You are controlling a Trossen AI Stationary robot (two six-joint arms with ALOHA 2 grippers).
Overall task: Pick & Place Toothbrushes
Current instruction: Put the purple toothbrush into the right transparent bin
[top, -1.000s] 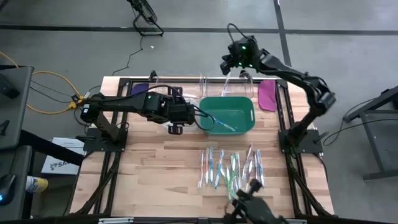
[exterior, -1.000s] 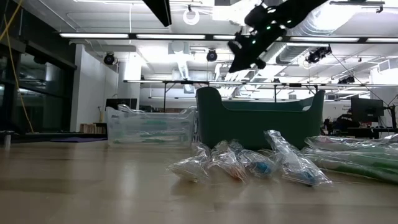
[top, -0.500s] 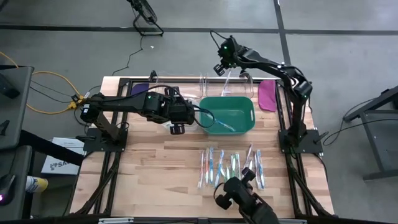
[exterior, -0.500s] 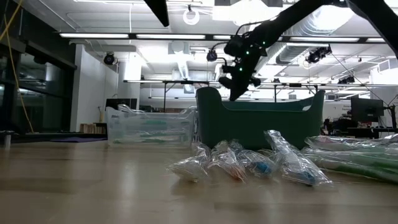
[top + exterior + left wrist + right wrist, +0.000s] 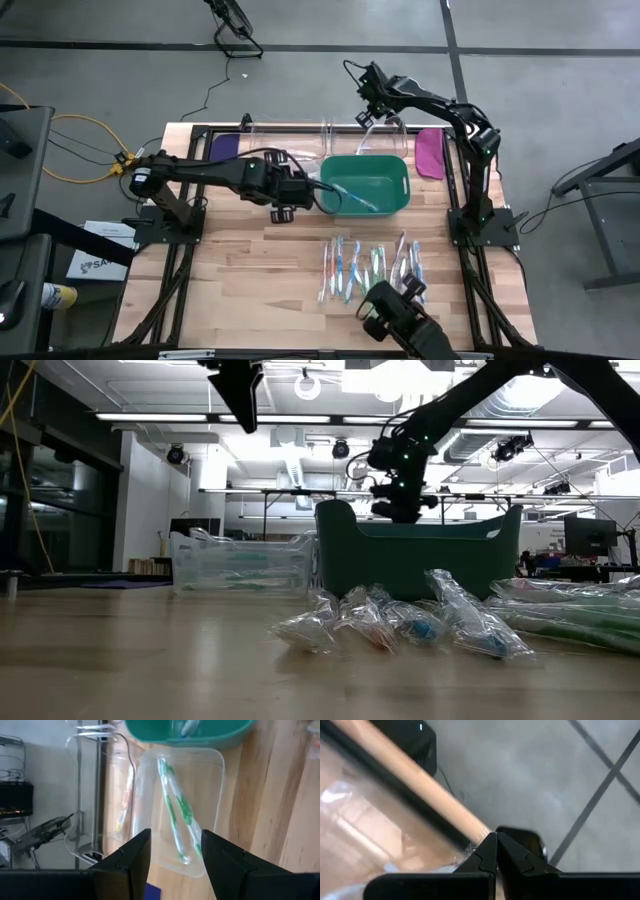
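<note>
Left end effector point(image 5: 172, 851) open w/ nothing held, over clear tray point(image 5: 177, 810); right end effector point(image 5: 496, 851) closed, empty.

Grey concrete floor point(image 5: 120, 70) crossed by dark lines, yellow cable point(image 5: 75, 150) coiled beyond the worktop's left edge; long ceiling light strips point(image 5: 160, 417), white ducts point(image 5: 290, 460), glass partitions point(image 5: 60, 510) at far left

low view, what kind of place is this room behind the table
Most likely a robotics lab or workshop. It has an open ceiling with long strip lights and bare ducts, workbenches with a monitor at the back, and a wooden table set in a metal frame on concrete floor.
</note>
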